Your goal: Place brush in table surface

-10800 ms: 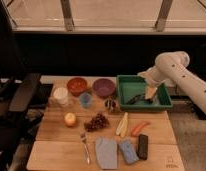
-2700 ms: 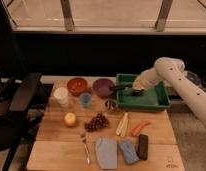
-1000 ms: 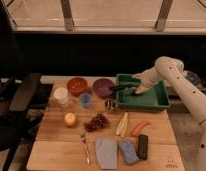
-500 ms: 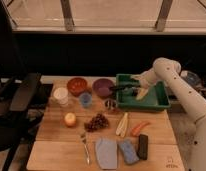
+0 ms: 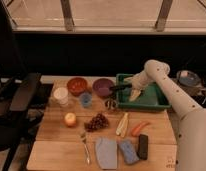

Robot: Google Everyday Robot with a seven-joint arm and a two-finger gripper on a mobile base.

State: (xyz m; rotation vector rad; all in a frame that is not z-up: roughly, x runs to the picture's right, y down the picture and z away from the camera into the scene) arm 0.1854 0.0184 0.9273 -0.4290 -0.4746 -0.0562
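Note:
My gripper (image 5: 129,87) hangs over the left part of the green bin (image 5: 151,103). It is shut on the brush (image 5: 119,88), whose slim black handle sticks out to the left above the bin's left edge and the purple bowl. The brush is held in the air and touches nothing; its bristle head is hidden by the gripper. The light-brown wooden table surface (image 5: 53,137) lies below and to the left.
On the table are a red bowl (image 5: 77,85), a purple bowl (image 5: 102,86), a white cup (image 5: 61,95), a blue cup (image 5: 86,99), a small grey object (image 5: 111,104), an apple (image 5: 70,119), grapes (image 5: 97,121), a carrot (image 5: 139,128), a fork (image 5: 85,147), a blue cloth (image 5: 106,152) and a black block (image 5: 143,146).
My gripper has come down and moved left to the left part of the bin, with the brush in it. Over the last second it has moved down and to the left.

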